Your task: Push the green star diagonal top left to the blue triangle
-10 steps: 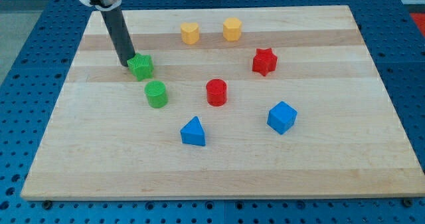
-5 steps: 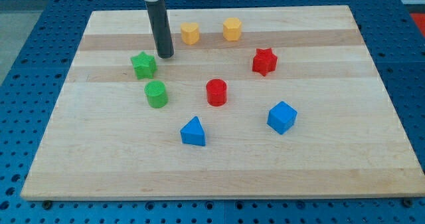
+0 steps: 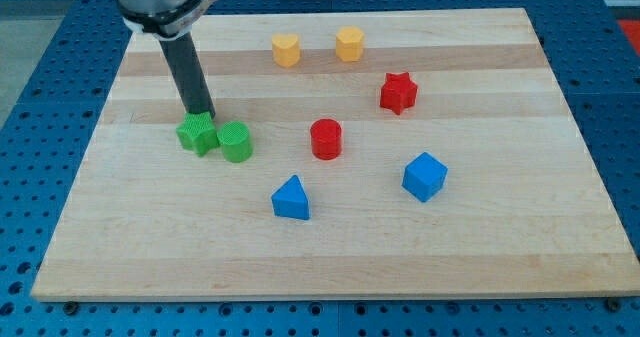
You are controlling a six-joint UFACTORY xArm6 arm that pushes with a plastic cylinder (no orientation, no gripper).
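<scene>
Camera view: my tip (image 3: pixel 201 115), bare rod w/ nothing held, touches green star (image 3: pixel 197 134) from the board's top-edge side; blue triangle (image 3: pixel 291 198) lies toward bottom-right corner.

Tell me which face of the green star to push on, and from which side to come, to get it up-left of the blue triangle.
Push the green star on its upper-left face, moving toward the view's lower right. It sits far up-left of the blue triangle, and the green cylinder touches its right side, so a straight rightward push would likely shove both. My tip is at the star's top edge; shifting slightly left probably helps.
</scene>
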